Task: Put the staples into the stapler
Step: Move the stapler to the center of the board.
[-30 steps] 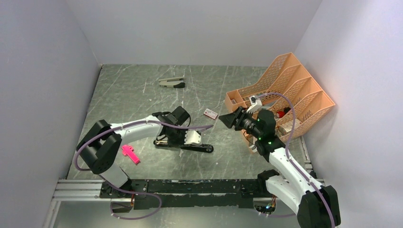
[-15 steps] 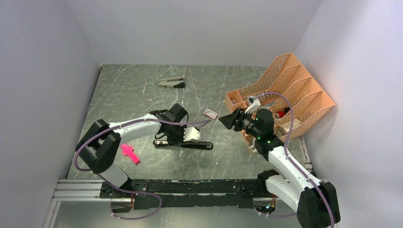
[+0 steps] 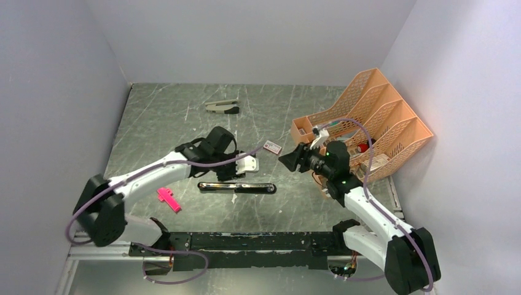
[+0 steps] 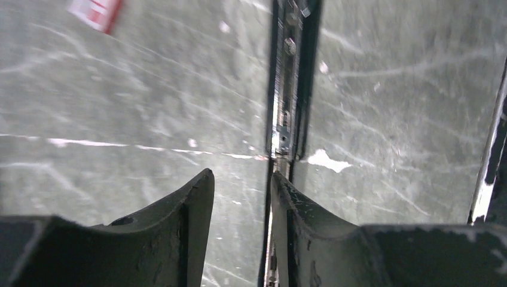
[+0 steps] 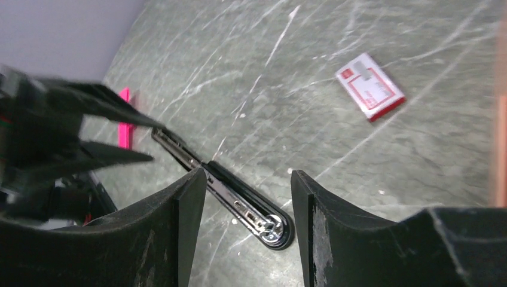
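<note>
The black stapler (image 3: 236, 187) lies opened out flat on the table, its chrome rail (image 4: 286, 95) facing up. My left gripper (image 3: 241, 174) hovers just above and behind it, open, with table and part of the stapler showing between its fingers (image 4: 241, 174). My right gripper (image 3: 284, 158) is in the air to the stapler's right, open and empty (image 5: 248, 174), looking down on the stapler's rounded end (image 5: 272, 227). The staples' small red-and-white box (image 3: 272, 147) lies closed on the table between the two grippers (image 5: 369, 85). No loose strips show.
A silver-grey stapler (image 3: 222, 107) lies at the back of the table. A pink cross-shaped piece (image 3: 168, 199) sits near the front left. An orange mesh file rack (image 3: 362, 126) stands against the right wall, close behind my right arm.
My left gripper has let go of the stapler, opened and lifted back from it. The stapler now lies alone and flat. My right gripper has drifted slightly down.
</note>
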Tool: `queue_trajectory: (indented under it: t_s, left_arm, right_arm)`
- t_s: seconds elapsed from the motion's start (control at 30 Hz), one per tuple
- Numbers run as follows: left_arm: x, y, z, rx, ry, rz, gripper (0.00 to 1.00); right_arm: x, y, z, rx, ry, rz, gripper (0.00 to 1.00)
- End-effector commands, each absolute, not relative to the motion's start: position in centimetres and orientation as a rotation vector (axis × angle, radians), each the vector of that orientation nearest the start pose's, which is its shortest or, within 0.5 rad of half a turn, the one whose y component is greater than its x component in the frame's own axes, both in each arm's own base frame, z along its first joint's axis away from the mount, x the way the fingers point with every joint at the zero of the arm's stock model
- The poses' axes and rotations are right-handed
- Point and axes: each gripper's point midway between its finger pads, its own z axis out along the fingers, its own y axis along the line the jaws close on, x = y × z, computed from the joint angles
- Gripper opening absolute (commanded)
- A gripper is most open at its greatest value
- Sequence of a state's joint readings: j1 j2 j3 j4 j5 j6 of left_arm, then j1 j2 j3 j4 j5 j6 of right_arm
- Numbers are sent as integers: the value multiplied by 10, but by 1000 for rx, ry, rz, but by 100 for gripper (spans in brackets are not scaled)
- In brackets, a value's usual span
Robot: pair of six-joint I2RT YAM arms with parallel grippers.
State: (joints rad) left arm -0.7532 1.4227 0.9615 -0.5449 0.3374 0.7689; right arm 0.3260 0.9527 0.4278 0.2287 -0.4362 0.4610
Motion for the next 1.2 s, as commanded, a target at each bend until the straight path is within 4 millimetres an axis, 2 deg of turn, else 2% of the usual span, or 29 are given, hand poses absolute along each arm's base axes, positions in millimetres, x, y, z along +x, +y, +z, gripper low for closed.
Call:
queue_trajectory:
  t_s: [0.0, 0.13, 0.2, 0.23, 0.33, 0.43, 0.57, 0.7, 0.83, 1.03, 1.17]
  left_arm:
    - [244, -267, 161, 1515, 1662, -422, 44]
    - [254, -256, 220, 1106, 1614, -428, 51]
    - [270, -232, 251, 761, 1627, -384, 65]
    - [274, -219, 264, 627, 1627, -371, 68]
    - [286, -176, 288, 322, 1629, -260, 68]
    - [291, -141, 298, 174, 1635, -112, 69]
    - [288, -117, 307, 83, 1614, -38, 70]
    - [283, -108, 311, 60, 1596, -31, 70]
    - [282, -107, 311, 65, 1599, -22, 70]
    - [284, -112, 305, 102, 1627, -12, 70]
    - [285, -113, 303, 110, 1636, -4, 70]
  right_arm:
    - [256, 217, 163, -402, 1870, 993, 59]
    - [238, 259, 152, -603, 1880, 1032, 60]
    - [235, 275, 147, -705, 1890, 1017, 60]
    - [234, 281, 142, -760, 1899, 1000, 60]
    - [236, 292, 127, -912, 1916, 914, 61]
    - [230, 302, 114, -1054, 1922, 875, 62]
    - [218, 314, 94, -1224, 1939, 850, 63]
    - [210, 316, 63, -1357, 2005, 751, 63]
    - [211, 316, 45, -1411, 2045, 656, 63]
    - [214, 318, 31, -1436, 2067, 569, 61]
    - [214, 318, 24, -1440, 2080, 532, 49]
